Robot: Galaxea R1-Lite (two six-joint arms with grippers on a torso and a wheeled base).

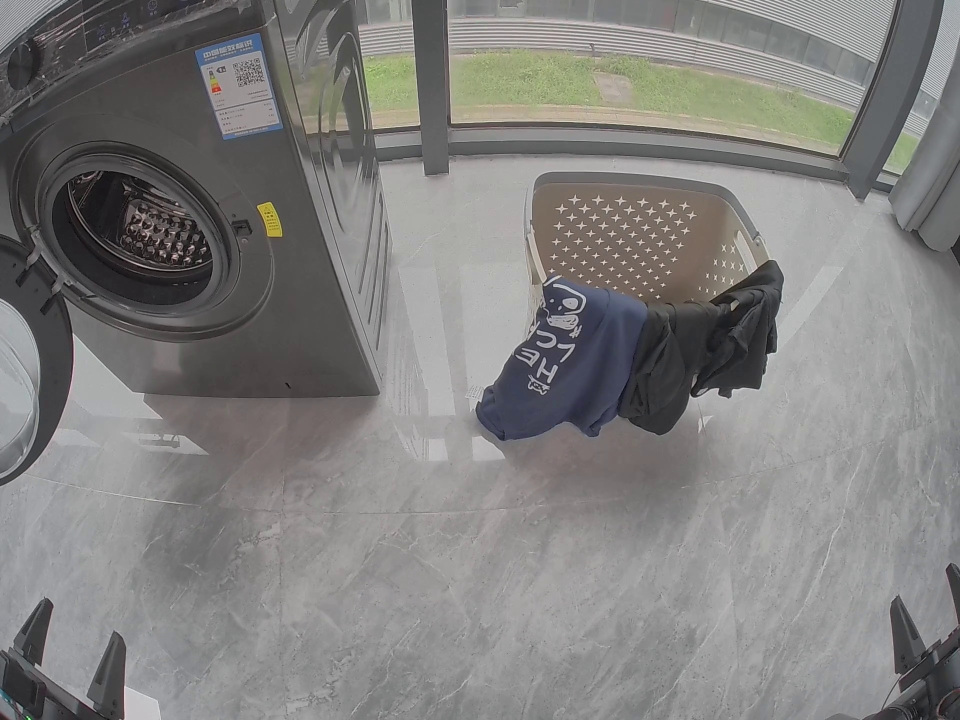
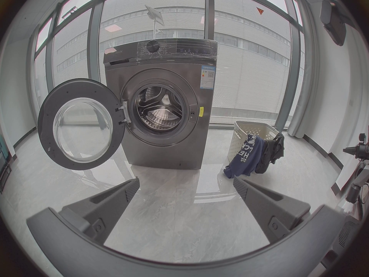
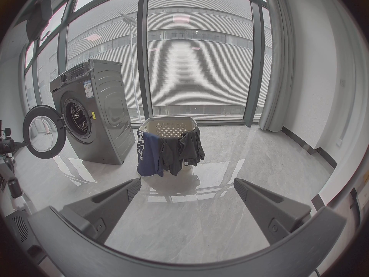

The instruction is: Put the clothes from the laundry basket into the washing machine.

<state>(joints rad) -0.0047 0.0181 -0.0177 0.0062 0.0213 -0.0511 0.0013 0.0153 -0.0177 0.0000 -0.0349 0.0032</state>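
Observation:
A grey washing machine (image 1: 300, 202) stands at the left, its round door (image 1: 25, 372) swung wide and the steel drum (image 1: 150, 227) bare inside. To its right sits a cream laundry basket (image 1: 640, 227). A blue printed shirt (image 1: 575, 362) and a black garment (image 1: 720, 337) hang over its front rim. My left gripper (image 1: 72, 647) is open, low at the near left, far from both. My right gripper (image 1: 930, 612) is open at the near right. In the wrist views the washing machine (image 2: 165, 104) (image 3: 96, 112), the basket (image 2: 250, 129) (image 3: 167, 125) and both open grippers (image 2: 186, 187) (image 3: 187, 189) appear.
Smooth grey tiled floor (image 1: 480, 572) spreads wide between me and the machine and basket. Tall windows (image 1: 640, 42) and a grey pillar (image 1: 430, 62) stand behind them. A pale curtain (image 1: 930, 192) hangs at the far right.

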